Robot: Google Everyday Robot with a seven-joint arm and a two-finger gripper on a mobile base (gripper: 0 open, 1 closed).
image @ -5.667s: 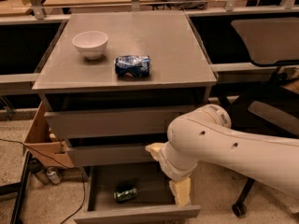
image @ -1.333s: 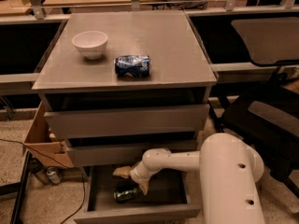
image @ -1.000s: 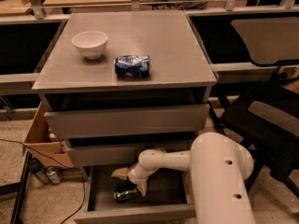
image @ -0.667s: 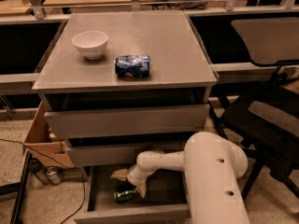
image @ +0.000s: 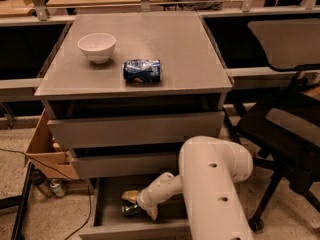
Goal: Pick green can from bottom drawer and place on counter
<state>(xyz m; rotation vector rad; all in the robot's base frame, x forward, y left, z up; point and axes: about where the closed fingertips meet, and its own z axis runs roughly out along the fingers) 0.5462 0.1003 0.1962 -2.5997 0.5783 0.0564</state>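
Observation:
The green can [image: 130,210] lies on its side on the dark floor of the open bottom drawer [image: 134,230], left of middle. My gripper [image: 140,205] reaches down into the drawer from the white arm at the lower right. Its two tan fingertips stand apart, one behind the can and one at the can's right end, so it is open around the can. Part of the can is hidden by the wrist. The grey counter [image: 170,44] tops the cabinet above.
On the counter sit a white bowl [image: 97,46] and a blue-and-white can [image: 142,70]. Two partly open drawers are above the open one. A cardboard box [image: 46,153] and bottles [image: 50,186] stand at the left, a black office chair [image: 285,129] at the right.
The arm has swung from in front of the cabinet down into the bottom drawer. Over the last second the gripper sank a little, closing in on the green can.

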